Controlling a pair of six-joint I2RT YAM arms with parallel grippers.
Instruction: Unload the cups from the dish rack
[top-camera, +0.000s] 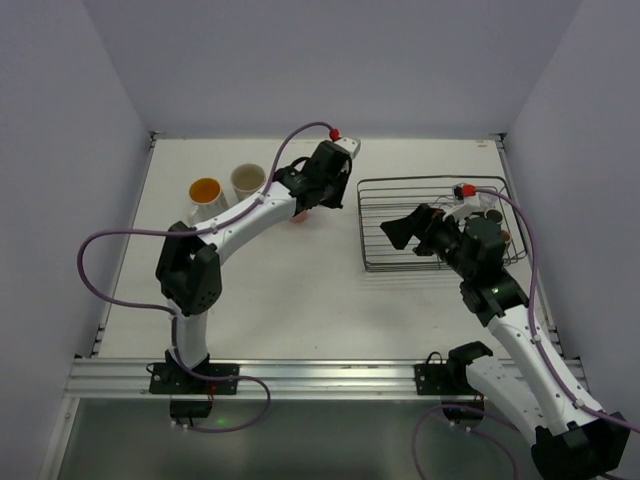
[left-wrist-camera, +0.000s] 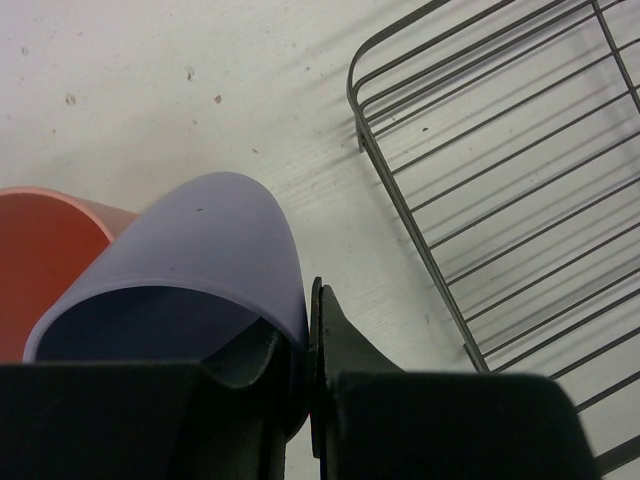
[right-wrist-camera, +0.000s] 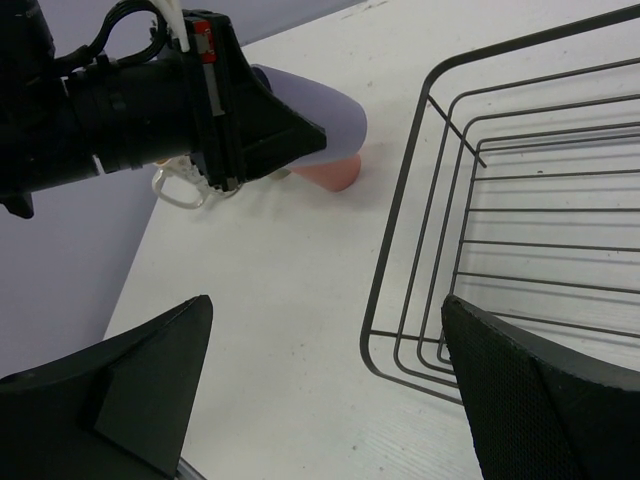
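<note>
Left and right wrist views both show left hand (left-wrist-camera: 310, 400) pinching lavender cup (left-wrist-camera: 200, 240).

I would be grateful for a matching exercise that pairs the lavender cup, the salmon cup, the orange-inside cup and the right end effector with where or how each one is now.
Things:
1. lavender cup
2. salmon cup
3. orange-inside cup
4. right end effector

Places or states:
A. at the table's back left, next to the cream cup
B. open wide by the dish rack's corner
C. gripped at its rim by the left end effector
D. on the table, beside the lavender cup

Pairs: 1-C, 2-D, 3-A, 4-B
</note>
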